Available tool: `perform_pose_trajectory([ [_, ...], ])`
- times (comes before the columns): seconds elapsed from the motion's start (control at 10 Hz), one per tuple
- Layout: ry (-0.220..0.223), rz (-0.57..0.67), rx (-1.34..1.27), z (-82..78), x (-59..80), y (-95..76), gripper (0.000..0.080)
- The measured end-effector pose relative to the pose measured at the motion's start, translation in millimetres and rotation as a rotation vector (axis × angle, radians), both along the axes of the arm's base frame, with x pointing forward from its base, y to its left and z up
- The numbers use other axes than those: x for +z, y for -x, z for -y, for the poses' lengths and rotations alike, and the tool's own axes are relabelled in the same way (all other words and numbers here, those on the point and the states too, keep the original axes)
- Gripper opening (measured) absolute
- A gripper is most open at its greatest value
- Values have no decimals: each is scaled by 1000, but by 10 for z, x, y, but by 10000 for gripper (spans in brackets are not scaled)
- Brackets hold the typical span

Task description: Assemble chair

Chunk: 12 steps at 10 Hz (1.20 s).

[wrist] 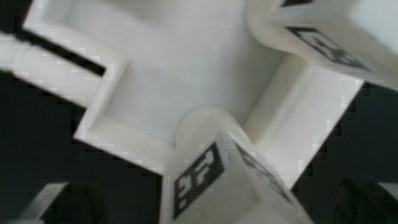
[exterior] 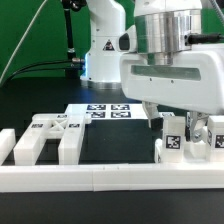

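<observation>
Chair parts lie in two groups. At the exterior view's right a large white chair part (exterior: 190, 150) with tagged upright blocks (exterior: 171, 141) stands against the border wall. It fills the wrist view (wrist: 196, 80). My gripper (exterior: 173, 128) is low over it, with its fingers on either side of one tagged block (wrist: 228, 175). The fingers (wrist: 54, 200) show only as dim dark shapes with gaps to the block, so the gripper (wrist: 210, 205) looks open. At the exterior view's left lie white slotted chair panels (exterior: 45, 138) with tags.
A long low white border wall (exterior: 100, 178) runs along the front. The marker board (exterior: 105, 110) lies flat behind the parts. The robot's base (exterior: 100, 50) stands at the back, with cables to its left.
</observation>
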<state>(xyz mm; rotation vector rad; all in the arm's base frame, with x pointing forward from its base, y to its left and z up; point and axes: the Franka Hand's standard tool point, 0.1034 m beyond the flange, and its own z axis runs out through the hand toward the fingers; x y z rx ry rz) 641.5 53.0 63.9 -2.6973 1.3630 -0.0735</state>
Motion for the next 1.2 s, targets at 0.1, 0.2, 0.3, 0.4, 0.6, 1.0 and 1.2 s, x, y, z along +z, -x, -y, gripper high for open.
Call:
perform_pose_trajectory([
  [0.1, 28, 13, 136, -4, 4, -9, 649],
  [0.2, 67, 43, 336, -36, 9, -35, 649],
  [0.3, 91, 85, 418, -30, -3, -59, 649],
  [0.4, 82, 76, 354, -30, -11, -45, 603],
  [0.6, 80, 75, 334, -25, -10, -47, 470],
  [1.0, 31, 41, -44, -1, -4, -44, 288],
  [1.2, -23, -38, -378, 10, 28, -27, 288],
])
